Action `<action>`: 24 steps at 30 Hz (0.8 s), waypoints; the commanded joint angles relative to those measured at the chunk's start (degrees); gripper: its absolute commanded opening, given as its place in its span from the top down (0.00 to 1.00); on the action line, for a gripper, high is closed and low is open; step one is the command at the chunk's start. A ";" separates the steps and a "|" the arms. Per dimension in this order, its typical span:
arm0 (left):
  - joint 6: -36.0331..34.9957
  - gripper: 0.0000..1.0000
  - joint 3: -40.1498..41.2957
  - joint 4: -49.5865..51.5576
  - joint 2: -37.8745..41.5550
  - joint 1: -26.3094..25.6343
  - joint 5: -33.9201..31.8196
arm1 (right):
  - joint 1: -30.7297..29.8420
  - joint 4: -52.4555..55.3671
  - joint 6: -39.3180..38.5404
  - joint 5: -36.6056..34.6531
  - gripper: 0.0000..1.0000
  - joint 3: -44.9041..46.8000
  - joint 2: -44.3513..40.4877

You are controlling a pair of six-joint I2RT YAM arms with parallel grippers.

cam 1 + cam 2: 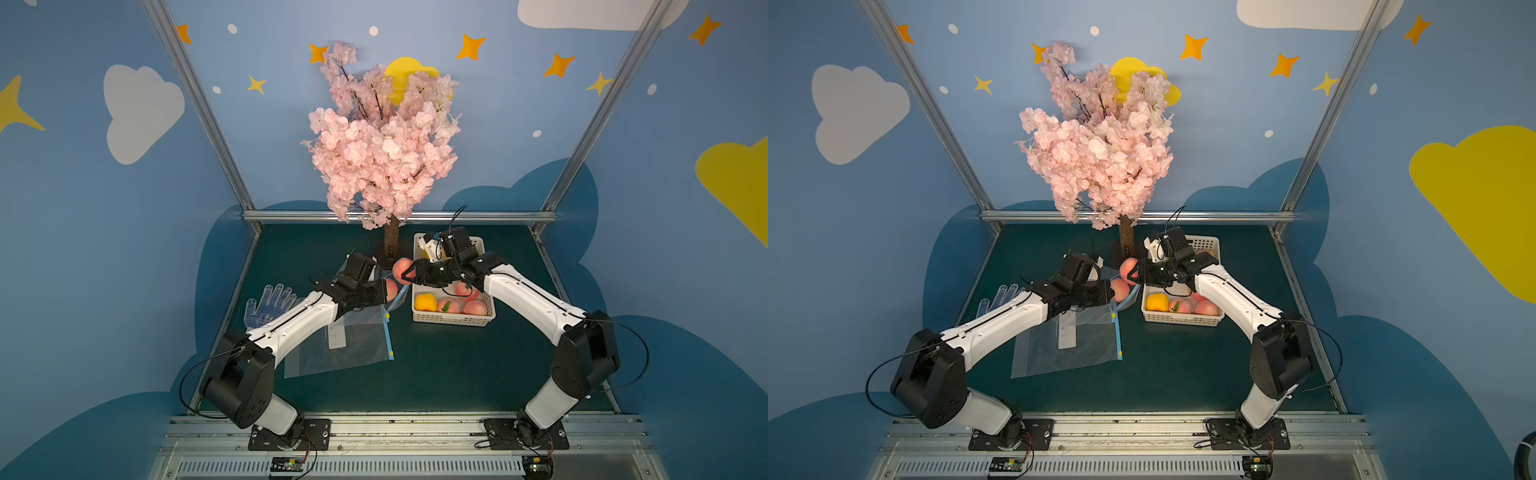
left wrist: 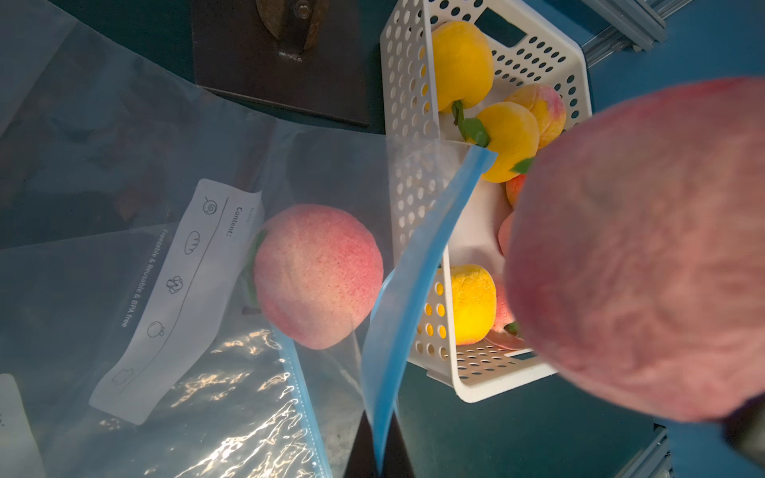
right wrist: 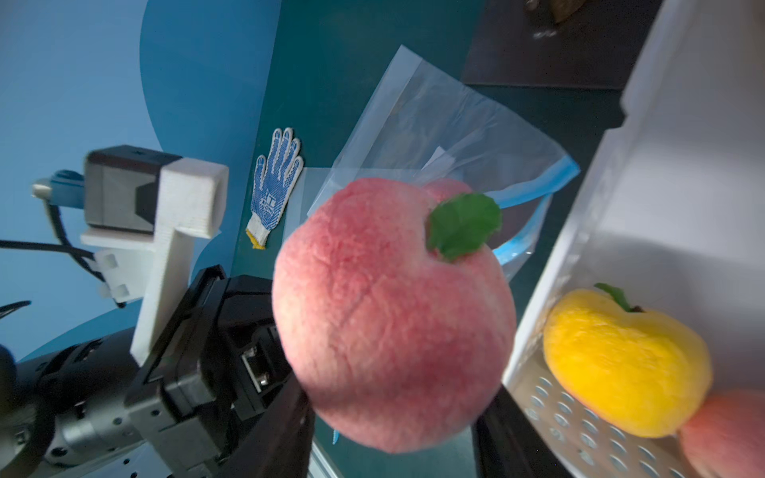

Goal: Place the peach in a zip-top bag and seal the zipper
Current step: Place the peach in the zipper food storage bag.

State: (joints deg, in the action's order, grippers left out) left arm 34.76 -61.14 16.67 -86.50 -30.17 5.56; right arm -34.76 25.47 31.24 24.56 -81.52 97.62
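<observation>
Left jaws clamp the bag (image 1: 353, 345) lip open, right jaws grip a peach (image 1: 402, 268) just beside them, second peach (image 2: 318, 275) already inside; insertion and zipper (image 2: 418, 265) sealing remain.

Basket (image 1: 453, 319) beside bag (image 1: 345, 345), trunk (image 1: 391, 241) behind, open mat (image 1: 457, 374) nearer

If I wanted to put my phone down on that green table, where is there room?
Bare mat shows in front, between the flat bag, the basket and the near edge, and at the back left, between the glove and the tree trunk. Crowded: the middle, where the left gripper pinches a zipper edge and the right gripper holds a peach.
</observation>
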 commanded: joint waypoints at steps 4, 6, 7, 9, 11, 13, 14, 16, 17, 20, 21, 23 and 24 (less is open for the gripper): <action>1.28 0.97 -4.52 5.19 1.69 -0.15 -2.66 | -2.03 -6.60 0.80 2.30 0.60 2.28 2.05; 2.84 0.97 -5.76 7.11 1.73 0.07 -3.45 | -2.24 -9.64 0.88 1.67 0.60 5.55 0.32; 3.19 0.97 -6.21 7.32 1.76 0.11 -3.22 | -2.26 -10.77 0.97 1.54 0.60 6.82 -0.36; 3.62 0.97 -7.02 7.84 1.86 0.14 -3.08 | -2.38 -12.93 0.93 1.72 0.60 9.14 -1.46; 3.38 0.97 -7.70 8.29 2.03 0.11 -3.08 | -2.66 -14.26 0.35 2.11 0.60 10.30 -2.06; 2.34 0.97 -7.94 8.21 2.59 0.19 -2.97 | -3.02 -14.36 0.20 2.16 0.59 10.33 -1.53; 1.69 0.97 -7.90 7.85 3.02 0.20 -2.33 | -3.03 -13.91 0.32 2.57 0.59 9.63 -0.70; 0.20 0.97 -7.53 7.30 3.86 0.12 -0.46 | -3.03 -12.29 0.30 3.10 0.59 7.30 0.96; -0.80 0.97 -7.12 6.92 4.54 0.11 1.01 | -3.03 -11.47 0.39 3.42 0.58 5.70 1.98; -1.96 0.97 -5.02 6.41 6.86 0.11 1.82 | -3.18 -7.11 0.64 3.70 0.51 0.30 5.31; -2.15 0.97 -4.12 6.15 7.70 0.11 1.63 | -3.27 -5.73 1.02 2.88 0.45 -1.10 6.21; -1.98 0.97 -2.54 5.83 9.06 0.16 0.29 | -3.14 -3.60 1.58 1.34 0.28 -2.56 7.04; -1.63 0.97 -2.12 5.86 9.39 0.20 -0.60 | -3.07 -2.61 1.71 0.16 0.23 -2.81 6.77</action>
State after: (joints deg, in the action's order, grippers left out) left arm 34.33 -64.69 23.03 -78.74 -30.13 5.63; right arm -37.63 17.65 32.56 26.57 -82.74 103.72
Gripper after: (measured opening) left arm 0.047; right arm 0.739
